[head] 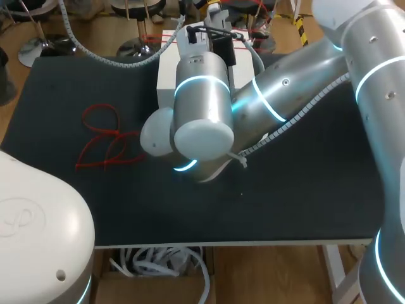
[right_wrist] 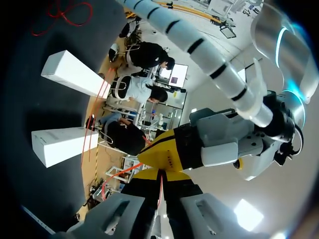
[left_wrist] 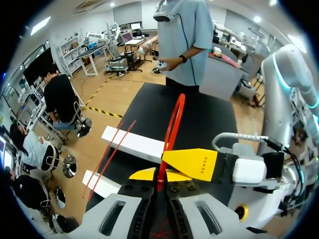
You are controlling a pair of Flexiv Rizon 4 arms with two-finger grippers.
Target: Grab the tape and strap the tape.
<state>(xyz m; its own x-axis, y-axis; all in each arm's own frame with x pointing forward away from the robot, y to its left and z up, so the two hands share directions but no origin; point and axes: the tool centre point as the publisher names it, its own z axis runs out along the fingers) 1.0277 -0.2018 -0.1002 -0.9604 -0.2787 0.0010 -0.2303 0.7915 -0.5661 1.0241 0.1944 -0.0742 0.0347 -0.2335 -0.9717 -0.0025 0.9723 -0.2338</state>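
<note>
My left fingers [left_wrist: 152,175] and right fingers [right_wrist: 157,174] are both pinching the tape [left_wrist: 175,117] over the box [head: 166,79]; a taut, even pull is looking key.

- The counter [head: 304,190] has a black, matt top.
- The tape [left_wrist: 174,119] is a thin red band, smooth, plastic by the look of it, with a slight gloss.
- The box [head: 166,79] is white and matt, like card.
- The right arm [head: 278,95] wears smooth silver shells with a satin, metallic sheen.
- The hose [head: 297,114] along it is ribbed white plastic.
- The left tool [left_wrist: 159,175] has matt yellow plastic tips on grey moulded fingers.
</note>
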